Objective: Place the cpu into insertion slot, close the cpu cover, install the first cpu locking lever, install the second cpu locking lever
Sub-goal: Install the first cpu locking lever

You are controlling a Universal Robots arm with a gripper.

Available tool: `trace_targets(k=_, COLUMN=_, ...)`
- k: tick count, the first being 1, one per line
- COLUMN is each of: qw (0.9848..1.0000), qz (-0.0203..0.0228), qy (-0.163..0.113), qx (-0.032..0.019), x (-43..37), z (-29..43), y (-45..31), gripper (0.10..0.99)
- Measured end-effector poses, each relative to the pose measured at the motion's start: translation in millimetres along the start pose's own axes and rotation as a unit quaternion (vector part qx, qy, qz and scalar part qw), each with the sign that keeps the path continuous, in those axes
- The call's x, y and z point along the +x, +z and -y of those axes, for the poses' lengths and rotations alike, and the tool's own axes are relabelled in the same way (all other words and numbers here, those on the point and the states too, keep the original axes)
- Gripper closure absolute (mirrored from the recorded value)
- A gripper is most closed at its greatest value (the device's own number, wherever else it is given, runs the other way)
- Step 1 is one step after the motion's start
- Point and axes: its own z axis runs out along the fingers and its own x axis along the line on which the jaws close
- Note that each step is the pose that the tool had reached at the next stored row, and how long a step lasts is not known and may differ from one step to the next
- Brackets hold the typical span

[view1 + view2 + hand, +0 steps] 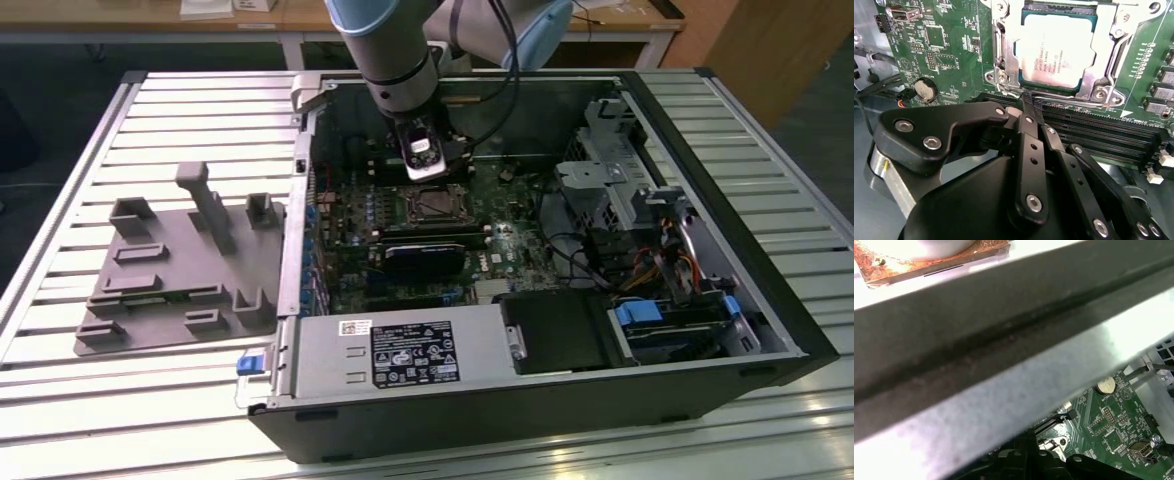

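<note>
Gripper (1025, 102) pinched shut, empty, likely for lever-pushing. Just ahead of tips: cpu (1056, 50) seated, cpu cover (1005, 60) down.

The cpu (1059, 50) is a flat square chip with a pale silver-grey metal top that carries dark print, with a thin teal-green margin showing at its edges. It lies flat and level, seated in the insertion slot (1054, 7), of which a dark strip shows along one side of the chip. The cpu cover (1006, 62), a thin silver-grey metal frame, lies down flat around the chip, and the chip's top shows through its square window. In the exterior view the slot (408, 206) sits on the green motherboard (514, 235), about midway between the board's side edges and in its farther half, well away from the corners
</note>
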Motion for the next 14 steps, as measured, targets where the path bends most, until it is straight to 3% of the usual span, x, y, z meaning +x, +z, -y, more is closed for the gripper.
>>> trace_targets(k=7, qw=1.0000, qz=0.0001, qy=0.000, qx=-0.0007, x=-0.4, z=-0.6, y=-1.1, gripper=0.984)
trace_targets(k=14, qw=1.0000, qz=0.0000, qy=0.000, qx=-0.0001, x=-3.1, z=-4.2, y=-13.6, gripper=0.984)
